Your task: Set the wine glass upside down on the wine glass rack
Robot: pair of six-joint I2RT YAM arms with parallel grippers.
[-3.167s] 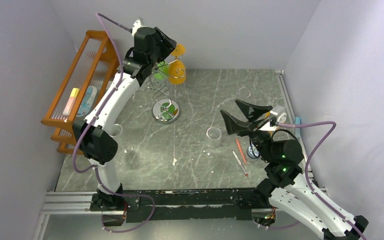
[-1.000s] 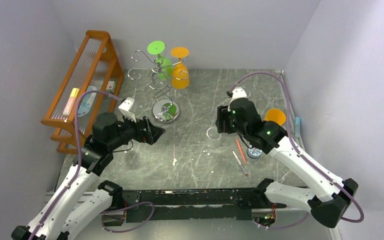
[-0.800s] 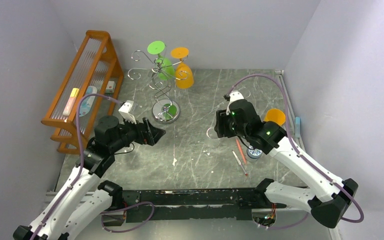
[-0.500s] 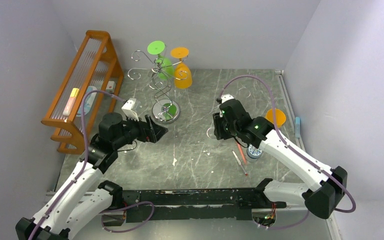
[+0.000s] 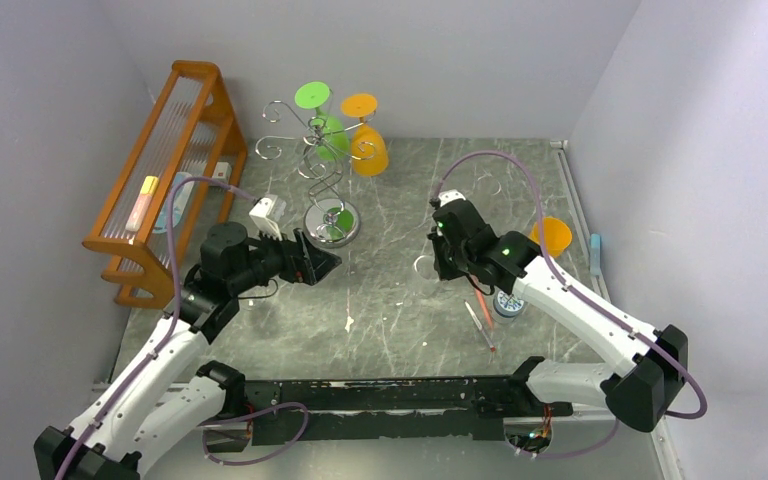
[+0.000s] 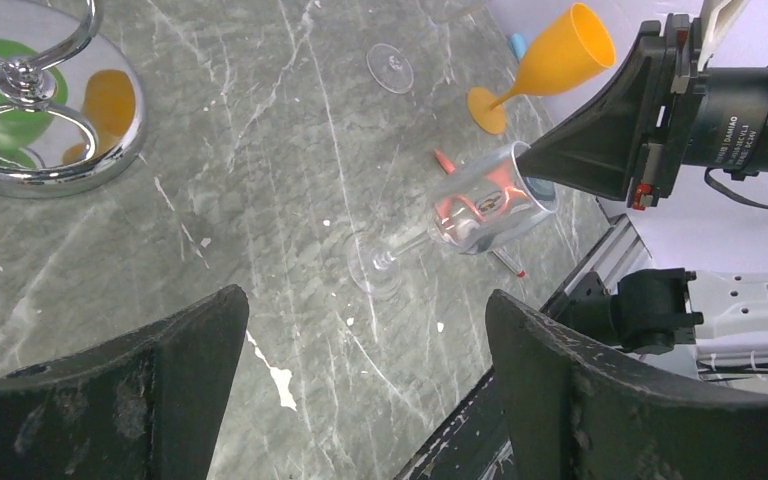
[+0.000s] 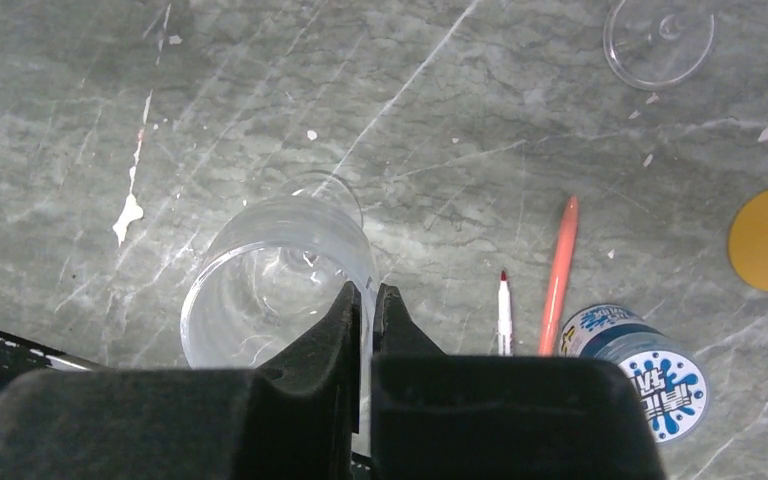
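Grey marble bench (image 5: 400,310) is carrying the wine glass (image 7: 270,280): light, fragile, slippery. Right pincer (image 7: 367,292) is apparently nipping its rim; left pincer (image 6: 363,300) gaping, empty.

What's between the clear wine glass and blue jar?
Two pens lie between wine glass and jar: a red-tipped pen and an orange pen, right wrist view.
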